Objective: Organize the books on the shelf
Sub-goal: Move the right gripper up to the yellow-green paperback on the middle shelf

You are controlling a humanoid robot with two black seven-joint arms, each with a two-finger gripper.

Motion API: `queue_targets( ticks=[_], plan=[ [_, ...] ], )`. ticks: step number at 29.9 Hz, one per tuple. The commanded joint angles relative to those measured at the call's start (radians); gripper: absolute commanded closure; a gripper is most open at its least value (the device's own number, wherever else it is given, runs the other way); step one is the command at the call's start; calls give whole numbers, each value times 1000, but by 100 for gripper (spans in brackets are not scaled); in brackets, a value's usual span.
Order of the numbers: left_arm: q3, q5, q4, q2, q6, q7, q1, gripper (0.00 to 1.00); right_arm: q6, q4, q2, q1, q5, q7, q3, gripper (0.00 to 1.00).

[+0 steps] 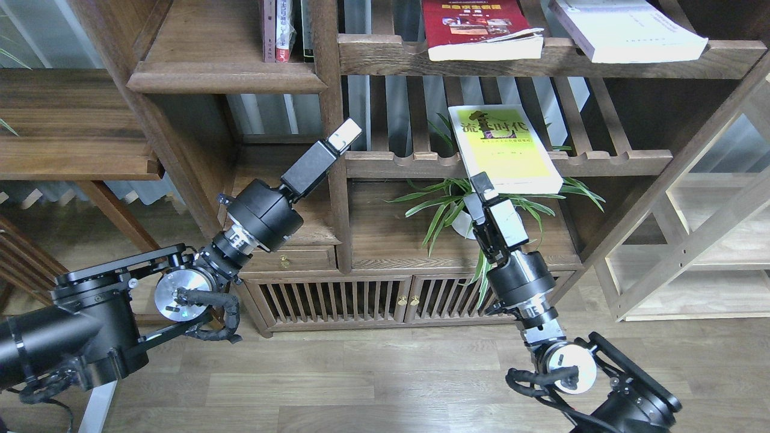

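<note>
The right gripper touches the near edge of the yellow-green paperback with dark Chinese characters, which lies flat on a slatted wooden shelf with a scalloped front rail and hangs over this rail toward the gripper. I cannot tell if the fingers already pinch the book or only rest against it. If the hold is only on the edge, the book may bend, slip out or fall on the green potted plant just below the gripper. The left gripper holds nothing and is seen end-on, so its opening is unclear. Above the right gripper, the red paperback with small photos and the thick white paperback are cut off by the picture edge. The dark solid wooden shelf board with a moulded front edge is above the left gripper.
</note>
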Motion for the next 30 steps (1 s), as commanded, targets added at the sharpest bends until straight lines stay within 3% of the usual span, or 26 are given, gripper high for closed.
queue_targets(
  ticks=[1,11,21,22,28,30],
  plan=[
    [-8,2,7,-9,0,0,1,1,0,0,1,0,0,0,-2,0],
    [-23,5,13,-35,0,0,-16,1,0,-8,1,-9,-3,0,-6,0],
    [-141,4,16,-12,0,0,-19,1,-31,-68,1,-12,8,0,-11,0],
    [-152,4,18,-3,0,43,-16,1,-41,-74,0,-14,8,0,-11,0],
    [-160,5,18,37,0,148,9,1,-110,-79,1,-6,9,0,-5,0],
    [-167,5,19,52,0,202,27,1,-136,-79,1,-2,12,0,0,0]
  ],
)
